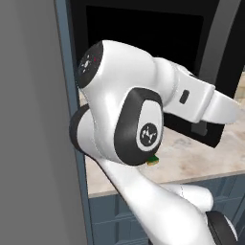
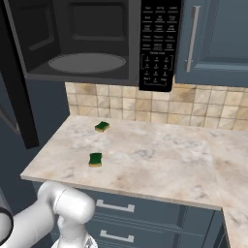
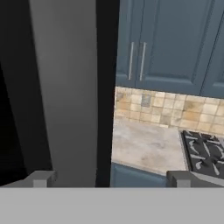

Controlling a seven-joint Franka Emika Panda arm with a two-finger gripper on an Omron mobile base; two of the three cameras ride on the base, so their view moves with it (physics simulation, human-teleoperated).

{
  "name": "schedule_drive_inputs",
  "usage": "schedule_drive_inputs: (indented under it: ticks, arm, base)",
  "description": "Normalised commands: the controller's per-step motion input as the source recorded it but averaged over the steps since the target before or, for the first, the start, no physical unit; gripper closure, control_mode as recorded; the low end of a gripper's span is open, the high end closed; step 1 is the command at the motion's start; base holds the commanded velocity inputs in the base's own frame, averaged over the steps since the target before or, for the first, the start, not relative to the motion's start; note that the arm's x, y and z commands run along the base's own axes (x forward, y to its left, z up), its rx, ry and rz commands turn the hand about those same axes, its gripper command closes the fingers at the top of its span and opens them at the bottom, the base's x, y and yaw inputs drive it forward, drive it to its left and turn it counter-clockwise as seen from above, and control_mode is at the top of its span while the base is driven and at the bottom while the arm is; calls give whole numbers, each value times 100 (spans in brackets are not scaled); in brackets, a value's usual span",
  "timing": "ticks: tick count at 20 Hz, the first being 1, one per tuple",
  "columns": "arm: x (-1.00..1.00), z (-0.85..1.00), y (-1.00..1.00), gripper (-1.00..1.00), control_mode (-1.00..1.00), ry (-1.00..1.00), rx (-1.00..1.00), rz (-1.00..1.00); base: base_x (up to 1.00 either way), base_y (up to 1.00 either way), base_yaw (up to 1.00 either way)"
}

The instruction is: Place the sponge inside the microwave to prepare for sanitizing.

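The black microwave (image 2: pixel 87 43) hangs open above the counter, its round turntable (image 2: pixel 87 63) bare and its keypad (image 2: pixel 157 43) to the right. Its door (image 2: pixel 17 92) swings out at the left. The sponge (image 2: pixel 95 159), bright green over tan-yellow, lies on the counter near the front edge; a corner of it peeks out under my elbow (image 1: pixel 153 160). My gripper (image 3: pixel 111 179) is open, its fingertips (image 3: pixel 41 178) wide apart with nothing between them. In the hand view it looks past a dark door edge (image 3: pixel 70 87), away from the sponge.
A smaller, darker green sponge (image 2: pixel 101 127) lies nearer the tiled backsplash (image 2: pixel 160 109). Blue cupboards (image 2: pixel 213 38) stand right of the microwave. A stove burner (image 3: pixel 203 151) shows at the counter's (image 3: pixel 144 146) right end. A grey wall (image 1: pixel 33 119) is close on my left.
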Motion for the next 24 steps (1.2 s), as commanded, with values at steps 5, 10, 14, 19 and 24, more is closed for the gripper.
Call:
schedule_drive_inputs:
  ticks: [5, 10, 14, 19, 24]
  arm:
    - [-93, 1, -28, -100, -100, 0, 16, 6]
    - [-70, 11, -51, -100, -100, 0, 34, 13]
    - [0, 5, -86, -100, -100, 11, 56, 30]
    - [0, 11, -91, -100, -100, 1, 52, 31]
    - [1, 0, -77, -100, -100, -3, 46, 39]
  base:
    - [0, 0, 0]
    - [0, 0, 0]
    - [0, 0, 0]
    - [0, 0, 0]
    - [0, 0, 0]
